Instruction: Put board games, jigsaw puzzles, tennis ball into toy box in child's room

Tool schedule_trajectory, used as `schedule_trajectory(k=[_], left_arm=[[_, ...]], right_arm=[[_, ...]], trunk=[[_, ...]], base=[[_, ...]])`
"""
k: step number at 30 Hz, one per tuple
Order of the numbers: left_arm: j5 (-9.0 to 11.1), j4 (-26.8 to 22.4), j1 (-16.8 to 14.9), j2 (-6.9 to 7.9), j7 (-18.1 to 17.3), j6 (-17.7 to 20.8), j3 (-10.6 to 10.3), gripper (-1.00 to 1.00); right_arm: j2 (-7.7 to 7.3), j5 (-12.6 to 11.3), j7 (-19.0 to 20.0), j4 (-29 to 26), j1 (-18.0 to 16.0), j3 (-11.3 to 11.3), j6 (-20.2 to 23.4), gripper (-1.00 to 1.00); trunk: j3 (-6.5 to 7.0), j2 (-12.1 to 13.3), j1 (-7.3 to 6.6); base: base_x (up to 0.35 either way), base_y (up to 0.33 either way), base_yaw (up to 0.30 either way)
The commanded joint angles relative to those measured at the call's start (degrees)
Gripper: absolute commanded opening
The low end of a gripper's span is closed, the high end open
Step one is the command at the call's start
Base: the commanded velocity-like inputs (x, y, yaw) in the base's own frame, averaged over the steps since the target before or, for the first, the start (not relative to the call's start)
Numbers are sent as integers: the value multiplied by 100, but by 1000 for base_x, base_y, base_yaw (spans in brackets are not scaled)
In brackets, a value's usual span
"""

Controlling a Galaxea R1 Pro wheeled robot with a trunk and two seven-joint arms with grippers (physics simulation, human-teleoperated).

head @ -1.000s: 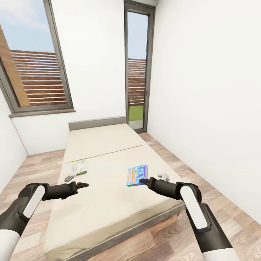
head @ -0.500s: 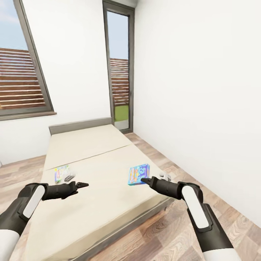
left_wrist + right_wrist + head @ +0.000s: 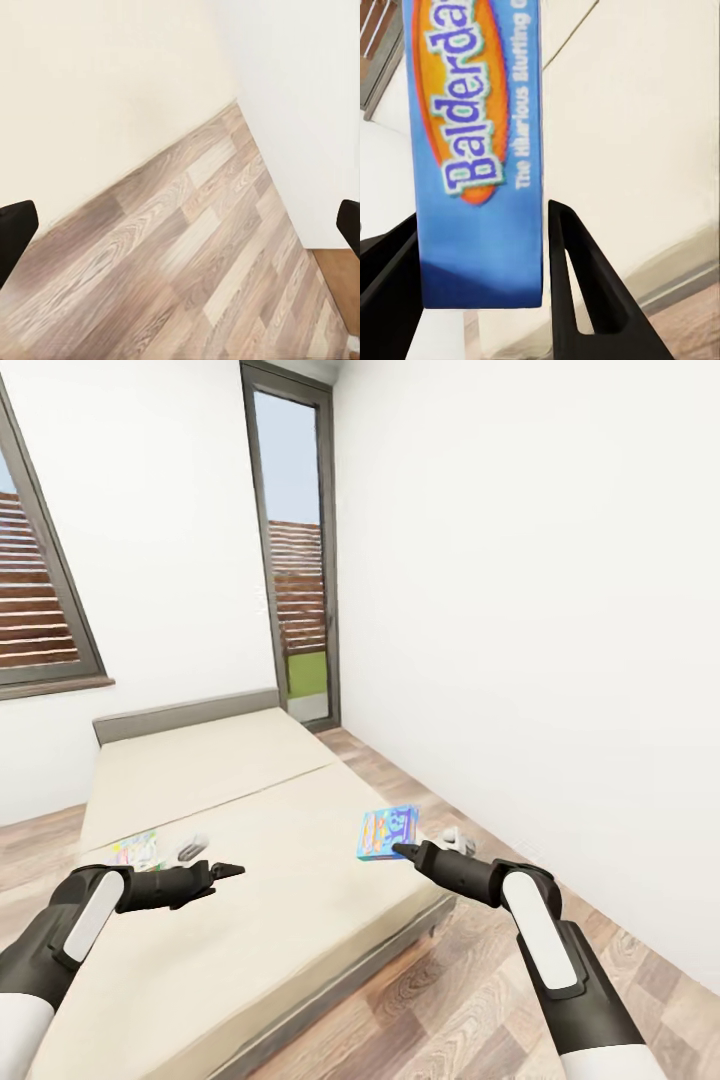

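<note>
Over the bed (image 3: 250,800), right hand (image 3: 480,285) grips a blue board game (image 3: 480,150); left hand (image 3: 180,225) gapes wide.

The bed (image 3: 250,860) is a large low double with a plain beige sheet, a grey frame and a low grey headboard, standing on the wood-plank floor of the child's room. Two board games are at it. One, a blue box (image 3: 388,832) with a cartoon cover, sits tilted up near the bed's right edge, clamped between the fingers of the right gripper (image 3: 405,850); its spine reads "Balderdash". The other, a pale green and yellow box (image 3: 135,849), lies flat near the bed's left edge.
</note>
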Motion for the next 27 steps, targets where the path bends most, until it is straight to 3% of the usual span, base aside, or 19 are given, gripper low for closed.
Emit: schedule_trajectory(k=[1,14,27], left_arm=[[-35,-3,-2,0,-41,28,15,100],[-36,-3,-2,0,-39,28,21,100],[-32,-3,-2,23,-31,20,40,100]], right_arm=[[2,-10,-4,-1,-5,-4,20,-100],[3,-10,-4,126,-5,-12,9,-100],[4,-10,-3,148,-5,-10,1,-100]], trunk=[[12,38,-23],[197,559,-308],[365,1081,-594]], base=[[0,0,-280],[0,0,-150],[0,0,-232]])
